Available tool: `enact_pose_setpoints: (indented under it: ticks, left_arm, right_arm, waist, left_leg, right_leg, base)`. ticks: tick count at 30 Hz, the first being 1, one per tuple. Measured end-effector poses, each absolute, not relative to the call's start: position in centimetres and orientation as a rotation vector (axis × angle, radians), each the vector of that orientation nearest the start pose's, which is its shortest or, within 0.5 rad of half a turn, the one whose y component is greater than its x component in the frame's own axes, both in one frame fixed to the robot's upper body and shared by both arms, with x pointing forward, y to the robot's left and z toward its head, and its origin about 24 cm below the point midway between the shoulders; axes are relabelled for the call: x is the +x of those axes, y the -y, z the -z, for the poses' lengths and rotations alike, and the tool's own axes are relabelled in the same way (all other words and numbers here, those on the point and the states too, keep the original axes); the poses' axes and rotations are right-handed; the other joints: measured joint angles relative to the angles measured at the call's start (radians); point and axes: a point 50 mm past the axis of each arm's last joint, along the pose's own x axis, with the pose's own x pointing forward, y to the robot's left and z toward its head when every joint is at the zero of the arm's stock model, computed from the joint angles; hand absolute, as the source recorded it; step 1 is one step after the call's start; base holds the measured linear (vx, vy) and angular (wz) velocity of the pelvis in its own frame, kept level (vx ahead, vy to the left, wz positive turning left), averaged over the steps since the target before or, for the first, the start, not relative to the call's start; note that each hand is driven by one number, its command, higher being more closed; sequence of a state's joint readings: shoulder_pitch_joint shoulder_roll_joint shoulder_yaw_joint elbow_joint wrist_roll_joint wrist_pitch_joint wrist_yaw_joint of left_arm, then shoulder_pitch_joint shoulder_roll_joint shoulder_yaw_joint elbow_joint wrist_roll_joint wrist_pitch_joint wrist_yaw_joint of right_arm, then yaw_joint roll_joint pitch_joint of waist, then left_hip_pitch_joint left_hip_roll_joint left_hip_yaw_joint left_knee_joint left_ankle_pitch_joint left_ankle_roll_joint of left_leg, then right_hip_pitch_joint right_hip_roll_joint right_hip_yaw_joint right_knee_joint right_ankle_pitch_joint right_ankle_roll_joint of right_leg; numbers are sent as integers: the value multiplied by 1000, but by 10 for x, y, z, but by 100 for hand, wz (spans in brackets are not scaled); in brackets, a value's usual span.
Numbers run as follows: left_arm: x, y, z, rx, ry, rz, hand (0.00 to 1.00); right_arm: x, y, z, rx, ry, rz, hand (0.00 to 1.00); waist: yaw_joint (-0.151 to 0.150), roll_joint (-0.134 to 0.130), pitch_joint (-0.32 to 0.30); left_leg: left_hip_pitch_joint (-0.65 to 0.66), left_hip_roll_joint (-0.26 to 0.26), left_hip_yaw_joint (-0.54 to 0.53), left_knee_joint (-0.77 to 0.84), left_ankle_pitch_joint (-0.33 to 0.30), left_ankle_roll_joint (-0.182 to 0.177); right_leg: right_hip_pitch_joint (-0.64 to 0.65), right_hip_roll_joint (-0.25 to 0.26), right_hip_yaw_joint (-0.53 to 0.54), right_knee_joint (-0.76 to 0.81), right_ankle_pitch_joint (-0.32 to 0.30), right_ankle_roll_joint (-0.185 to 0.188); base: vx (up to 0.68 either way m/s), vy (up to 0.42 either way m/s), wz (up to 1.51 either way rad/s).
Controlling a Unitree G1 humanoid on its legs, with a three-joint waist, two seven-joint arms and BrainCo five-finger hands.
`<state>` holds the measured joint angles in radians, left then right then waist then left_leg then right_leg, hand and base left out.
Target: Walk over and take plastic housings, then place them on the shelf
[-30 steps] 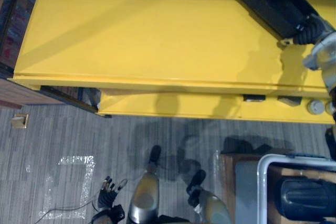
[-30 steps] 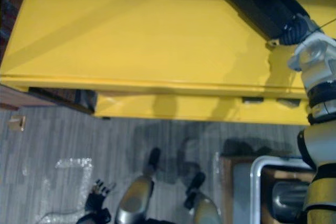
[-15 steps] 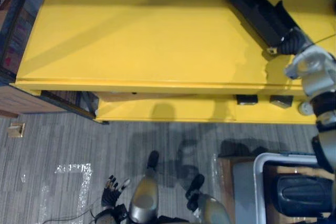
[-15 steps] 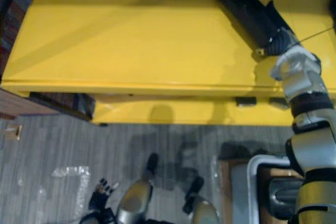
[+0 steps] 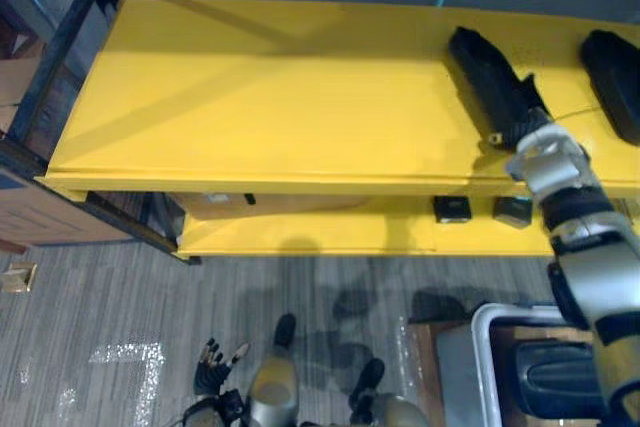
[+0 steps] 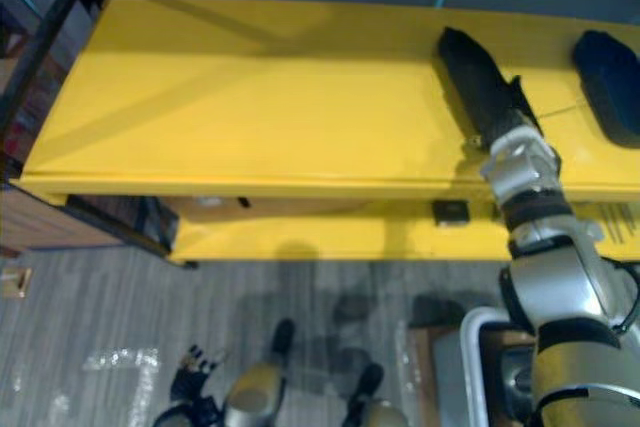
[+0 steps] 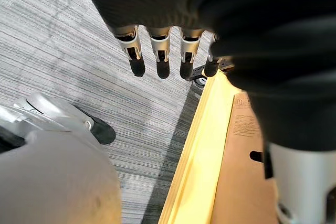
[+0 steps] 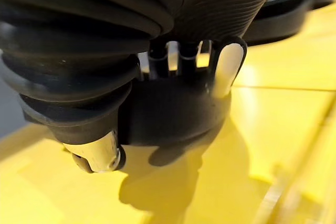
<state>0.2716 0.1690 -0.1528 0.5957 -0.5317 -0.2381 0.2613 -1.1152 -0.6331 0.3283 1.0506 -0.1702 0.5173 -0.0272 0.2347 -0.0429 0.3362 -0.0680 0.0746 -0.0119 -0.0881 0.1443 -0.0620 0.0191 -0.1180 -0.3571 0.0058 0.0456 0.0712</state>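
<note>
Item under inspection: 1 black plastic housing (image 5: 485, 77), long and narrow, lying at a slant on the top deck of the yellow shelf (image 5: 280, 97), toward the shelf's right end. Its far end points to the shelf's back edge and its near end toward the front edge.

The right hand (image 5: 524, 119) is at the housing's near end. In the right wrist view its fingers (image 8: 227, 69) curl over the housing's edge with the thumb (image 8: 97, 156) on the opposite side, so the hand is closed around the part. A shadow lies directly under the held end on the yellow deck. Whether that end sits on the deck or just above it cannot be determined.

A 2nd housing (image 5: 612, 82) of the same black colour lies on the same deck, further toward the shelf's right end and apart from the 1st.

Below the top deck a lower yellow tier (image 5: 320, 232) projects forward. 2 small black blocks (image 5: 452, 209) sit on it, side by side, under the held housing.

On the floor in front of the shelf's right end stands a white-rimmed bin (image 5: 482, 325) containing another dark housing (image 5: 565, 387).

The left hand (image 5: 213, 379) hangs low over the grey carpet (image 5: 100, 287) in front of the shelf, its fingers (image 7: 160, 56) straight and holding nothing.
</note>
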Motion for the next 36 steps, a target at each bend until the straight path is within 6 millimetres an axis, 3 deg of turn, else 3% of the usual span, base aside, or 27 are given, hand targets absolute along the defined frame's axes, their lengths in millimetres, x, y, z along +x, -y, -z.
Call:
enact_pose_setpoints:
  ticks: [11,20,28,36]
  left_arm:
    - [120,-203,115,-206,-668,-451,0]
    - [125,-204,113,-207,-656,-446,0]
    - [129,-201,112,-220,-648,-438,0]
    - [130,-201,111,-227,-639,-423,0]
  right_arm:
    - [389,304,-185,-562,-439,554,100]
    - [392,306,-189,-561,-339,543,100]
    - [400,299,-217,-596,-225,498,100]
    - [403,293,-250,-579,-149,510,100]
  waist:
    - [-4,-4,-2]
    - [-11,0,0]
    - [-9,19,16]
    - [-1,32,73]
  left_leg:
    - [-4,-4,0,0,5,-7]
    - [-20,-13,-14,0,6,-6]
    - [-38,-14,-41,1,12,-7]
    - [-40,-15,-57,1,12,-7]
  right_leg:
    - [1,-1,0,-14,10,2]
    - [-4,-4,-19,-17,10,5]
    - [-7,-6,-47,-18,11,12]
    - [-2,-6,-59,-11,1,12]
  base:
    - [0,0,0]
    - [-2,1,4]
    - [18,-9,10]
    - [8,-5,5]
